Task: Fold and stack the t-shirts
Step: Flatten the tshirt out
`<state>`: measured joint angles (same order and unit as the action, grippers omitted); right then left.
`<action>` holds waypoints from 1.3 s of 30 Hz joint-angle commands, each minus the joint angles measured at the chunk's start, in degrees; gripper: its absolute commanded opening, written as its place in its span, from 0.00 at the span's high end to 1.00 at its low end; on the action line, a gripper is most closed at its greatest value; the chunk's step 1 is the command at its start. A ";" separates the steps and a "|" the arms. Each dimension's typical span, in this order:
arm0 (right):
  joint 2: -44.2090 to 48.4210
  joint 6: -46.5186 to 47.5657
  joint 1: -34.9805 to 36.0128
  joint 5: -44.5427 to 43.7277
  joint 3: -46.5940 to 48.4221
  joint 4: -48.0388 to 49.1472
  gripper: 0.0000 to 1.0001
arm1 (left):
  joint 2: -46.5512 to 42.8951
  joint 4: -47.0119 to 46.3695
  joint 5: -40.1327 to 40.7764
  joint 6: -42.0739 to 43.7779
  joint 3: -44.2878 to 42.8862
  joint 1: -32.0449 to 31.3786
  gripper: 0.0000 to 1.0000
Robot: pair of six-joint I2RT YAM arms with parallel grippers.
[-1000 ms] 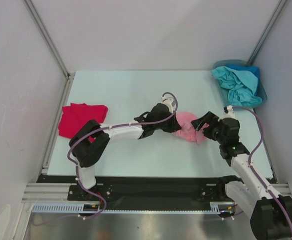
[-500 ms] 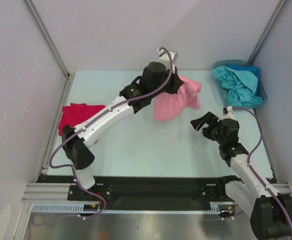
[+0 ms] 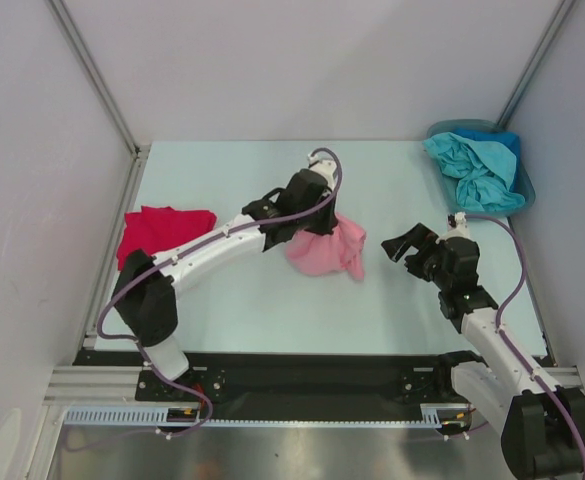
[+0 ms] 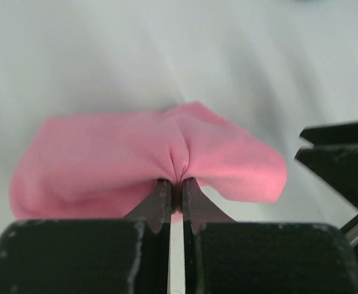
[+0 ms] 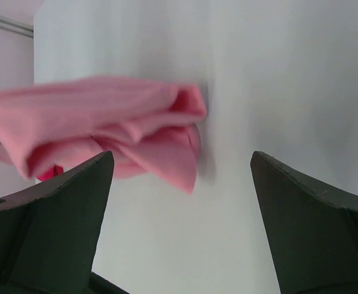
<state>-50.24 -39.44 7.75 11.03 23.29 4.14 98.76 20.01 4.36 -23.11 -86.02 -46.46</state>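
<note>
The left gripper [image 4: 175, 184] is closed almost fully, and a small pinch of the pink t-shirt [image 4: 136, 153] is clamped between its jaws. The cloth is puckered at the nip and spreads out to either side. Seen from above, the shirt is held as a crumpled bundle near the middle of the table [image 3: 232, 290], with its lower part apparently resting on the surface. No neat fold can be made out in it.

The step in hand is judged to be the laying-out of this shirt, so folding proper is taken as not yet begun. For the next move the bundle needs to be opened and spread flat, and a second edge or corner probably has to be taken. The right gripper [image 3: 402, 245] is held wide open and empty, just to the right of the shirt and turned towards it. Nothing is seen between the two.

Further out, a red t-shirt [image 3: 157, 232] lies loosely gathered at the left edge of the table. Teal and blue t-shirts [image 3: 477, 170] are heaped in a bin [image 3: 528, 190] at the far right corner, well apart from the work. The outstretched left arm spans the space between the red shirt and the pink one, and may have to be reckoned with when stacking.
</note>
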 commanded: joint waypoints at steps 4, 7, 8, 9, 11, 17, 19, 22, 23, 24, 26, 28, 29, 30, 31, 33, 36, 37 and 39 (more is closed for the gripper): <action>-1.09 -0.90 -0.19 0.49 0.18 3.50 0.00 | -14.73 -4.11 2.75 -2.38 3.49 -6.00 1.00; -2.23 -1.16 0.07 0.57 0.09 4.29 0.00 | -16.93 -1.91 4.60 -1.85 2.18 -6.01 1.00; -2.49 -1.25 0.07 0.57 0.00 4.47 0.00 | -17.02 -1.38 5.21 -0.63 1.39 -6.01 1.00; -2.58 -1.43 0.16 0.66 -0.17 4.73 0.00 | -16.24 -0.25 5.92 0.17 -0.53 -5.75 1.00; -2.50 -1.52 0.25 0.58 -0.26 4.82 0.00 | -14.22 1.43 7.50 1.57 -2.83 -4.88 1.00; -0.39 -0.38 -0.54 0.57 0.79 2.11 0.00 | -5.61 1.70 4.96 1.23 -4.16 -0.83 1.00; 0.40 -0.11 -1.15 1.10 0.88 1.49 0.01 | -2.63 1.26 4.69 0.79 -3.37 -0.57 0.99; 1.37 0.42 -2.47 1.98 1.14 0.26 0.00 | 0.11 0.12 4.08 0.26 -1.53 -0.56 0.91; 1.54 0.50 -2.82 2.24 1.32 0.08 0.00 | 1.86 -0.32 3.82 0.00 -0.74 -0.56 0.72; 1.72 0.59 -3.09 2.42 1.49 -0.36 0.00 | 2.74 -0.41 3.81 -0.09 -0.38 -0.65 0.62; 2.16 0.77 -3.70 2.86 1.85 -0.89 0.00 | 4.41 -0.67 4.16 -0.88 0.32 -0.65 0.51; 2.34 0.94 -3.88 3.12 2.02 -1.33 0.00 | 4.42 -0.85 5.65 -1.49 1.38 -0.56 0.44; 2.51 1.12 -3.88 3.12 2.11 -1.50 0.00 | 3.55 -0.94 6.09 -2.02 1.81 -0.65 0.42; 2.51 1.21 -3.88 3.12 2.11 -1.42 0.00 | 2.94 -1.11 6.88 -2.20 2.51 -0.65 0.40; 2.51 1.12 -3.88 3.12 2.02 -1.50 0.00 | 2.06 -1.11 7.32 -2.29 2.87 -0.65 0.40; 1.99 1.21 -3.88 3.12 1.59 -0.98 0.00 | -0.92 -1.20 7.94 -2.64 4.19 -0.56 0.39; -0.73 0.77 -3.45 3.82 0.97 0.68 0.00 | -4.35 -1.38 7.94 -3.43 6.20 -0.83 0.38; -2.04 0.86 -3.01 4.17 0.97 1.04 0.00 | -6.63 -1.38 7.86 -3.52 6.65 -0.74 0.38; -5.72 0.86 -2.04 4.00 1.23 1.92 0.00 | -9.45 -1.20 7.77 -4.13 8.22 -1.18 0.38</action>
<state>-52.42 -39.13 4.73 14.04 23.27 3.73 97.06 21.10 10.83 -25.50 -78.83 -47.09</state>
